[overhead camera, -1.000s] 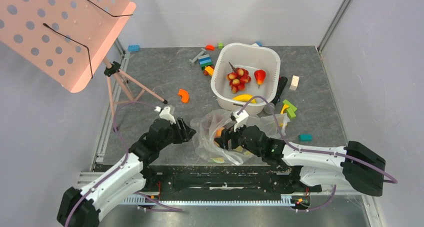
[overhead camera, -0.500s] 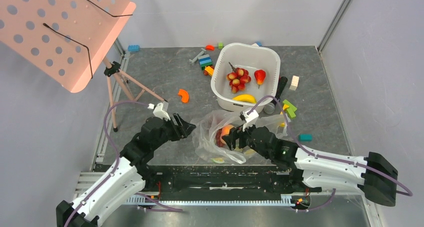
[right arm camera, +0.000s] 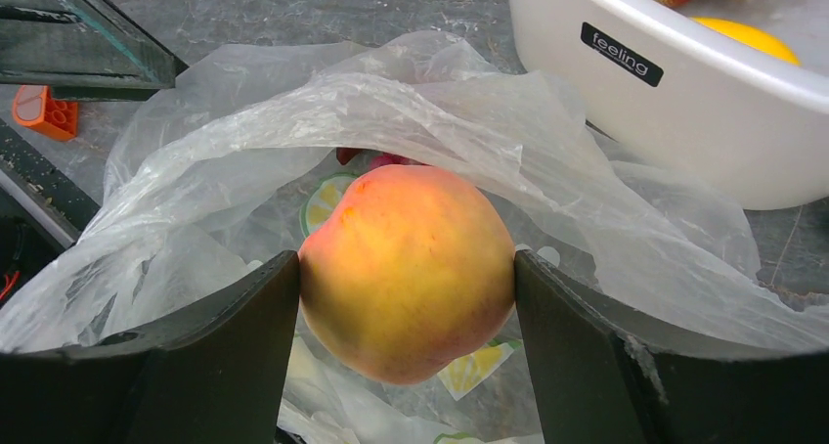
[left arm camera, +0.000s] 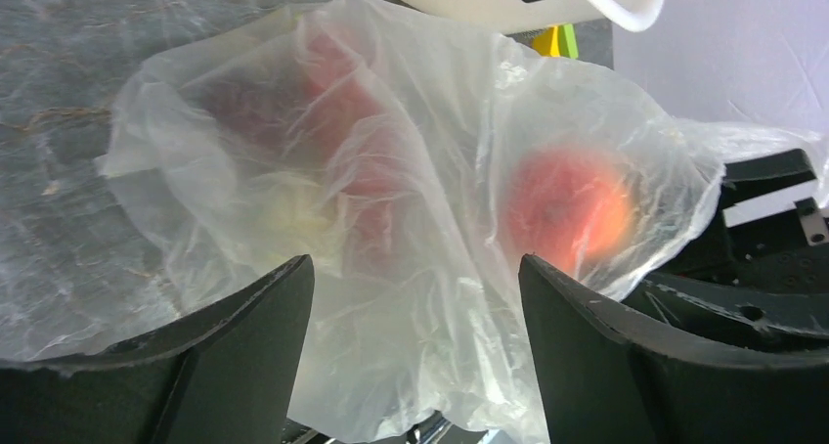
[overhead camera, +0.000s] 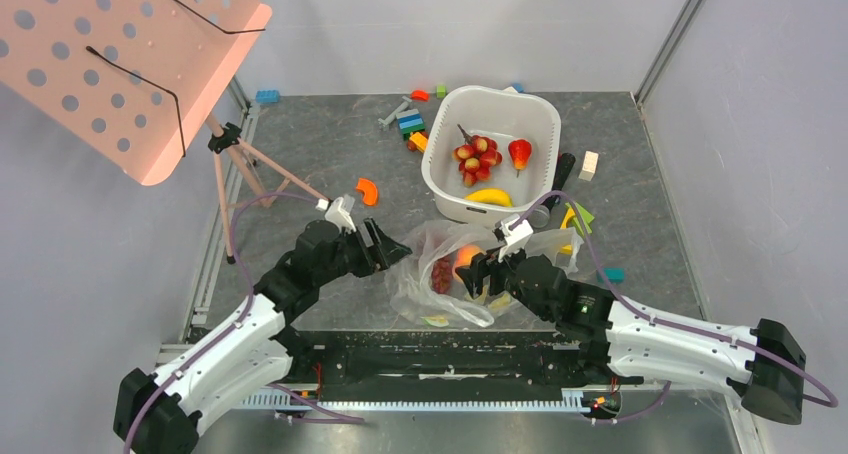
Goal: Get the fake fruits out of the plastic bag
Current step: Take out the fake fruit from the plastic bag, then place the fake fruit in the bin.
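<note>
At the near edge of the bench (overhead camera: 330, 144), between the two arms, the bag (overhead camera: 420, 284) lies slumped just near of the basin (overhead camera: 436, 164), its far folds close against the basin's wall. The right fingers (overhead camera: 480, 272) reach into its mouth from the right and pinch the peach (right arm camera: 406, 268) on both sides. In the left wrist view the peach shows only through film, so a fold of the bag hangs between it and the left arm. The left fingers (overhead camera: 392, 248) are spread wide at the bag's left side, with film bulging in the gap between them; whether they touch it I cannot tell. Deeper in the bag sit a dark red fruit (overhead camera: 440, 274) and pale wedges (right arm camera: 327, 198) patterned like citrus slices. The basin holds a grape bunch (overhead camera: 477, 157), a small red fruit (overhead camera: 519, 152) and a yellow piece (overhead camera: 488, 196). Blocks (overhead camera: 410, 124) lie scattered just left of the basin, with more to its right, and an orange curved piece (overhead camera: 368, 190) lies just beyond the left fingers. A stand (overhead camera: 120, 64) leans over the far left corner. The bag is thin, clear, crinkled film, cloudy where it doubles. The peach is round and matte, orange shading to red. The basin is rigid white plastic with rounded corners. The stand's tray is a pink perforated sheet on thin legs, and the bench is grey and marbled.
</note>
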Available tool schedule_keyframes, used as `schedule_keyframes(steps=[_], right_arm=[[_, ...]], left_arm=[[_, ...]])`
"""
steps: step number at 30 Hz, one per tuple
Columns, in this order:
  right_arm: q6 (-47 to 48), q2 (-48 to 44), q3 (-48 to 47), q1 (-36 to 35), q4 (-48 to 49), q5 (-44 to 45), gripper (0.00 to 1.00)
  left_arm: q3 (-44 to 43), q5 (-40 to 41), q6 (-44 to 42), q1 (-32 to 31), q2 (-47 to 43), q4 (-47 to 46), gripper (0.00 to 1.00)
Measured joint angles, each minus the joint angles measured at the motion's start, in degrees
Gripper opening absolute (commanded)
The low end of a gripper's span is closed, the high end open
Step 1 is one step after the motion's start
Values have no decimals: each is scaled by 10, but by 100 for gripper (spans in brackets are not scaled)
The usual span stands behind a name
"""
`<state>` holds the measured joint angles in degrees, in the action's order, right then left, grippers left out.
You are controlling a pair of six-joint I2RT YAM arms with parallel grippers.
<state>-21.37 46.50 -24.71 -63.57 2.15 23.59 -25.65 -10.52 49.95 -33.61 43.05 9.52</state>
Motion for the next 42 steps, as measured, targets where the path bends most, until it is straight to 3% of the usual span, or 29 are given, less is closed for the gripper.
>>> schedule_keyframes(steps=[7,25,42], right_arm=[[0,0,0,0,-6,5,66],[5,-95,-31,0,-77,14,65],[41,-106,-167,0,-139,16,66]], left_arm=[[-23,-3,6,-31,24,-17,74],[-28,40,0,-67,53,-21,4],[-9,74,-11,-67,36,-12,2]])
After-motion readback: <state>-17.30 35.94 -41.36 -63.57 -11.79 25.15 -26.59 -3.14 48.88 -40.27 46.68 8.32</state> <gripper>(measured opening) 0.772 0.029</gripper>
